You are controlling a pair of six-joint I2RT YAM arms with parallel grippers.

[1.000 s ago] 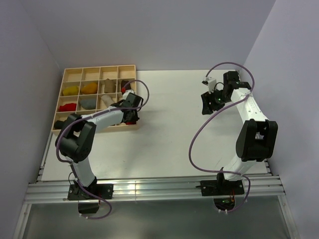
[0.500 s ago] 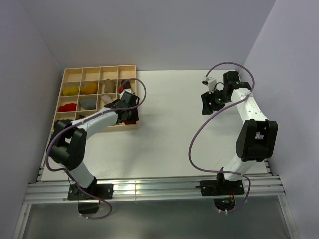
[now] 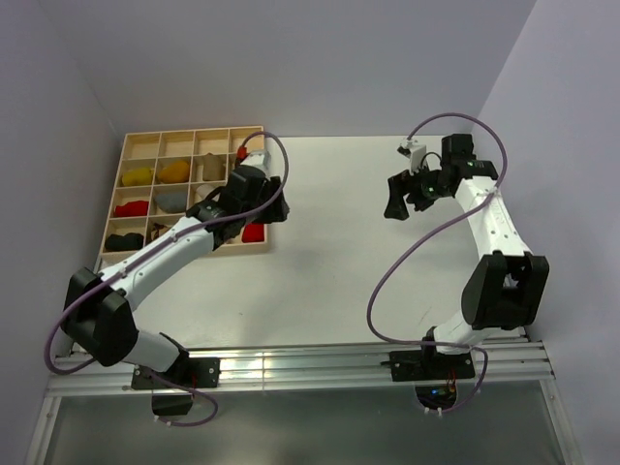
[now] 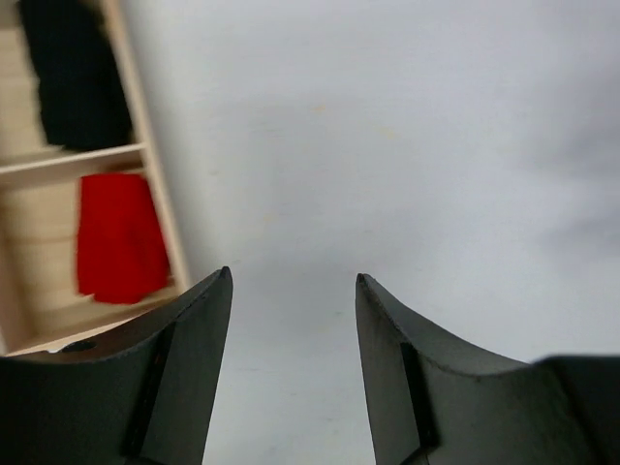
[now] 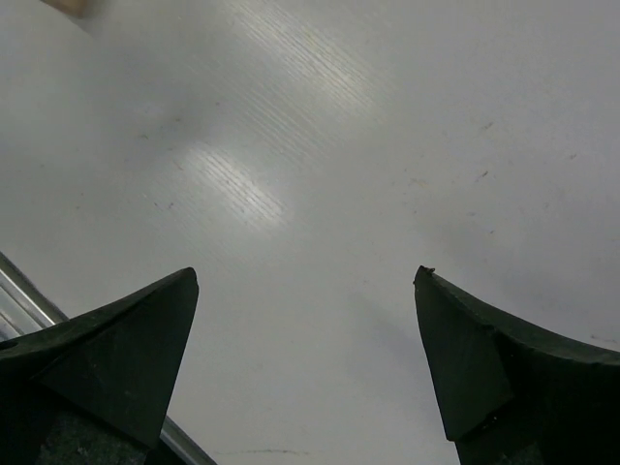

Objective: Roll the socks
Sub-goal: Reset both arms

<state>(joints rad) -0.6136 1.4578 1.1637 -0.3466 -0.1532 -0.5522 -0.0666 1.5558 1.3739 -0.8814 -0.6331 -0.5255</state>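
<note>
A rolled red sock (image 4: 118, 237) lies in the near right cell of the wooden tray (image 4: 147, 174), and a black sock (image 4: 76, 73) fills the cell beyond it. From above, the red sock (image 3: 254, 232) shows at the tray's (image 3: 124, 155) near right corner. My left gripper (image 3: 247, 194) hovers over the tray's right side. In its wrist view the left gripper (image 4: 293, 276) is open and empty, over bare table just right of the tray. My right gripper (image 3: 397, 199) hangs far to the right; it (image 5: 305, 276) is wide open over bare table.
Other tray cells hold small bundles: yellow (image 3: 139, 175), orange (image 3: 174, 171), grey (image 3: 171, 201), another red (image 3: 129, 208) and a black one (image 3: 121, 240). Grey walls stand close on the left, back and right. A metal rail (image 3: 291, 366) runs along the near edge.
My left gripper has opened and drawn back from the tray's near right cell, leaving the red sock there. The left arm has stretched out. My right gripper has opened wider and shifted slightly.
</note>
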